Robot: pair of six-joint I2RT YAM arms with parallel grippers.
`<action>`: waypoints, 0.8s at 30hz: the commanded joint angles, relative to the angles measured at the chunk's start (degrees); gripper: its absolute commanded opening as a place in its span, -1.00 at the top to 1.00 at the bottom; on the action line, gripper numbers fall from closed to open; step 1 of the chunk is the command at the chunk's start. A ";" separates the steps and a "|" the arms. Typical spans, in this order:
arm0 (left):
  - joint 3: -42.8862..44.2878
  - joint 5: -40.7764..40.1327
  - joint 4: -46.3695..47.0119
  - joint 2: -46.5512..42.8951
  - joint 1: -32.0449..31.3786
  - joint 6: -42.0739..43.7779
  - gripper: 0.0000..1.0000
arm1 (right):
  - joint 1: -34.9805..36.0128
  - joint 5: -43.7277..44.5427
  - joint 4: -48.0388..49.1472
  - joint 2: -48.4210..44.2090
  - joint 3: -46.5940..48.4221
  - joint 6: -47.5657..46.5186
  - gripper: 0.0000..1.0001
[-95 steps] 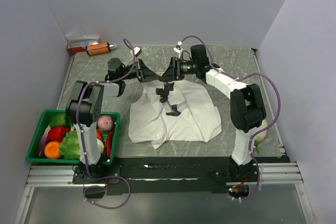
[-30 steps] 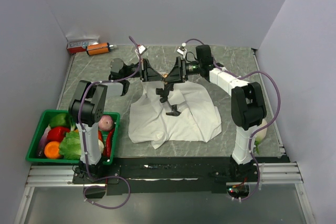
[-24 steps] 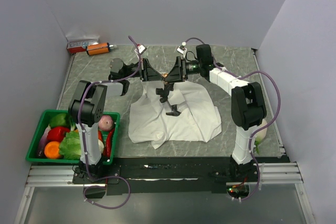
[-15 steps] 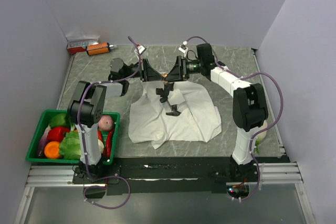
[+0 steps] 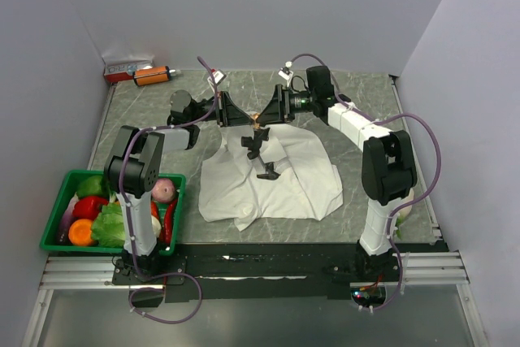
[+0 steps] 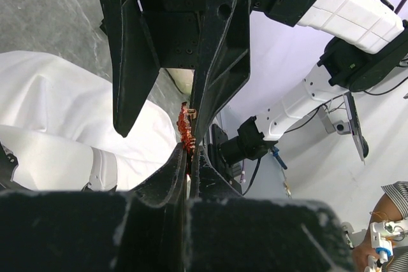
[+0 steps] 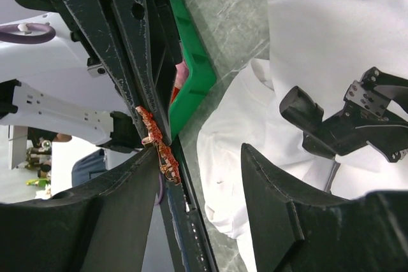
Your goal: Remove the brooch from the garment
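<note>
step in hand, as judged: carrying the tiny orange-red brooch (image 7: 155, 138) clear of the large white short-sleeved cloth t-shirt (image 5: 284, 184). the brooch is pinched at one end between the closed tips of the left gripper (image 6: 187, 152) and juts out beyond them. it hangs in the air above the far edge of the t-shirt, which lies crumpled on the grey marbled table (image 5: 357, 95). from the right wrist view no cloth appears to cling to the brooch, though this cannot be fully confirmed. the right gripper (image 7: 201, 157) stands wide open and holds nothing, and one of its fingers (image 7: 95, 221) lies just beside the brooch; whether they touch cannot be told. recommended: a firm left pinch, since the hold covers only a small part of a very small piece. the right gripper should back straight out along its own axis so that finger does not knock the brooch loose, and only then should the left arm carry the brooch sideways to bare table well apart from the t-shirt. pose: both arms reach far forward and angle inward, their grippers meeting tip to tip, the left pointing right and the right pointing left.
</note>
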 commanded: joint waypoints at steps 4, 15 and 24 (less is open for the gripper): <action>0.56 6.30 2.09 -4.12 -0.25 0.39 0.98 | -3.35 0.03 7.87 -1.52 0.99 0.38 -0.22; 0.91 5.86 0.07 -3.77 -0.16 1.26 0.98 | -2.73 -4.81 13.24 -2.48 1.70 2.50 -0.28; 0.56 4.54 -0.64 -3.86 0.98 1.27 0.98 | -2.73 -12.28 15.61 -3.89 -3.75 -0.05 -0.23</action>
